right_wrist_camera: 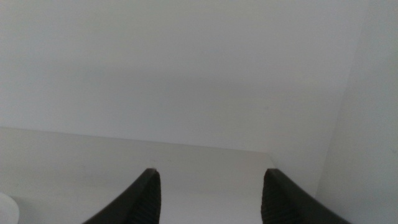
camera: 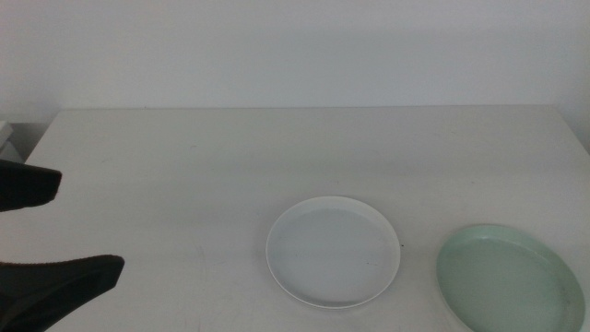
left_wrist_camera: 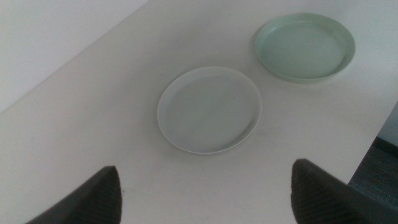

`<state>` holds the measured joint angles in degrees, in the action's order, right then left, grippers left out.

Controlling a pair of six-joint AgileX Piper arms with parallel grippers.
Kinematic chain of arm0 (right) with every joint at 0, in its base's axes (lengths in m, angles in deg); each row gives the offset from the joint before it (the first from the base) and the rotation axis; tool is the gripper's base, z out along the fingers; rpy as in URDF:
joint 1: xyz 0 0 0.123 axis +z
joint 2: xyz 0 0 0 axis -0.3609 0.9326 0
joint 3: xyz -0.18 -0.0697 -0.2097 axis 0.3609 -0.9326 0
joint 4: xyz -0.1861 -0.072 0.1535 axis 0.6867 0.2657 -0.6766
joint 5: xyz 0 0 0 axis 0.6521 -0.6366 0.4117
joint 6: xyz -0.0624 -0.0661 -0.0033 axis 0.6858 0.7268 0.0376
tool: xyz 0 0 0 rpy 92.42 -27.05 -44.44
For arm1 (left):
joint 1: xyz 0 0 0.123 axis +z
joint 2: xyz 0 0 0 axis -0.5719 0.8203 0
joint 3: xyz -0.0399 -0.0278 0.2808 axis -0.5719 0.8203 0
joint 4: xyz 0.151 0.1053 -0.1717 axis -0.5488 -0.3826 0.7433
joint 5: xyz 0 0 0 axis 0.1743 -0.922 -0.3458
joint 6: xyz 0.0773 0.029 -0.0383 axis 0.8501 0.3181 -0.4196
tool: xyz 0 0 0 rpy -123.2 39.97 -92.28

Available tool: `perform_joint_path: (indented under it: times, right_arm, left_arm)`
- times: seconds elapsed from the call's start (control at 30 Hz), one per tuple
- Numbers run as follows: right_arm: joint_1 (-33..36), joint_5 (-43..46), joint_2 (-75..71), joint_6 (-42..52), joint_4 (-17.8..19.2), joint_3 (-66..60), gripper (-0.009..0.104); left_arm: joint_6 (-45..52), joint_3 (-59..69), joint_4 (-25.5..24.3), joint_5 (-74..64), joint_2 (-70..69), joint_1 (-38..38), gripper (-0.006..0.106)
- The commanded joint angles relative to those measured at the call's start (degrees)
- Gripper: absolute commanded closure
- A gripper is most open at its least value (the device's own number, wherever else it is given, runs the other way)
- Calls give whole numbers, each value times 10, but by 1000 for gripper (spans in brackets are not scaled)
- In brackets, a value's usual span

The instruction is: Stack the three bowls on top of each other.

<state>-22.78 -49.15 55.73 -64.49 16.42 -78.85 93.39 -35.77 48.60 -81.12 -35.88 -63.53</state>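
Dark jaws of the left hand (camera: 55, 226) enter the middle view from the left edge, spread wide, with nothing between them and nothing touched. It hangs above bare tabletop (camera: 184, 157), well apart from the dishes. In its own wrist view the left hand (left_wrist_camera: 205, 186) shows both jaw tips far apart, framing open surface, with the two bowls lying beyond them.

Right hand (right_wrist_camera: 208, 193) appears only in its wrist view: jaws parted, gap empty, pointed toward a blank pale wall (right_wrist_camera: 186, 68) and a strip of tabletop (right_wrist_camera: 199, 158). It does not show in the middle view.

White bowl (camera: 333, 251) sits flat on the tabletop near the front edge, about mid-width, rim up, empty. Pale mint green bowl (camera: 510, 278) lies to its right at the front right corner, partly cut by the picture's bottom edge; the two are near each other but not touching. From the left wrist: white bowl (left_wrist_camera: 209, 109), green bowl (left_wrist_camera: 305, 46), a clear gap between them. Only these two bowls are in view; neither is stacked.

Tabletop is white and matte. A plain white wall (camera: 295, 51) stands behind it. A dark floor strip (left_wrist_camera: 379, 174) shows past the table's edge in the left wrist view.
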Motion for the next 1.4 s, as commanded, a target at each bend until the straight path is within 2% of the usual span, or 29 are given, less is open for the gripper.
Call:
perform_joint_path:
  times: [0.0,0.1,0.17,0.4,0.63,0.73,0.9,1.03,1.17,1.23,1.37]
  right_arm:
    - [-4,43,6,5,-1,3,53]
    - [-4,43,6,5,2,3,53]
    - [-4,13,17,5,2,33,53]
    - [-4,-209,112,5,36,197,53]
    - [-4,-364,237,6,56,331,53]
    - [-4,-375,296,-9,58,366,53]
    - [-4,-433,386,-160,40,428,53]
    - [-4,-469,450,-228,64,465,53]
    - [-5,-482,516,-240,85,489,53]
    - [-14,-481,553,-240,73,496,53]
    - [-62,-483,623,-228,23,502,53]
  left_arm:
    - [-6,-12,10,34,1,0,-4]
    - [-6,-12,10,34,1,0,-4]
    - [-6,-12,10,34,1,0,-4]
    - [-6,-12,10,34,1,0,-4]
    - [-6,-12,10,34,1,0,-4]
    - [-6,-12,10,34,1,0,-4]
    - [-6,-12,10,34,1,0,-4]
    - [-6,-12,10,34,1,0,-4]
    - [-6,-12,10,34,1,0,-4]
    - [-6,-12,10,34,1,0,-4]
    - [-6,-12,10,34,1,0,-4]
